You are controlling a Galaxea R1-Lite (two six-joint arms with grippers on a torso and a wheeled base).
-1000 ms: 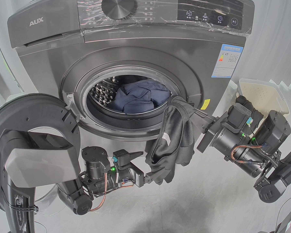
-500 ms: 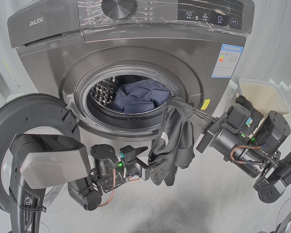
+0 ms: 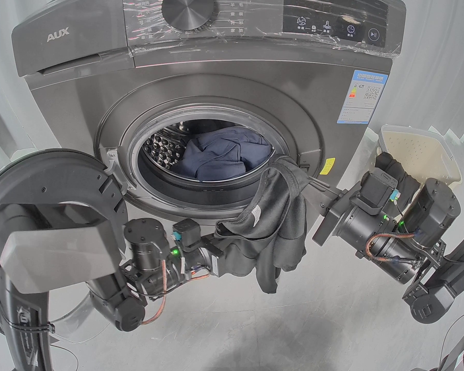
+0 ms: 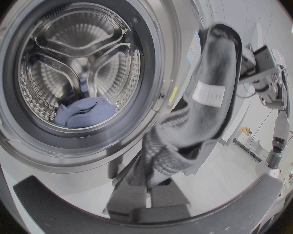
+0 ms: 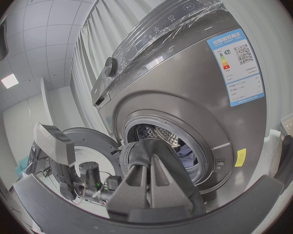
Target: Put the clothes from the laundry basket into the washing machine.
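A black garment (image 3: pixel 278 217) hangs in front of the washing machine (image 3: pixel 211 78), just below the right rim of its open drum (image 3: pixel 162 150). My right gripper (image 3: pixel 301 175) is shut on the garment's top (image 5: pixel 143 151); its fingers (image 5: pixel 162 182) pinch the fold in the right wrist view. My left gripper (image 3: pixel 222 251) is shut on the garment's lower part and holds it out to the left; the cloth (image 4: pixel 202 108) rises from between its fingers (image 4: pixel 167 197). Blue clothes (image 3: pixel 224 155) lie inside the drum. The laundry basket (image 3: pixel 420 153) stands at the right with a dark cloth (image 3: pixel 397 171) over its rim.
The round machine door (image 3: pixel 46 191) stands open at the left, close behind my left arm. The floor (image 3: pixel 304 320) in front of the machine is pale and bare. Curtains (image 3: pixel 443 68) hang behind the basket.
My left gripper, open under the garment's hem a second ago, has shut on the lower part and drawn it to the left. The right gripper has stayed nearly still.
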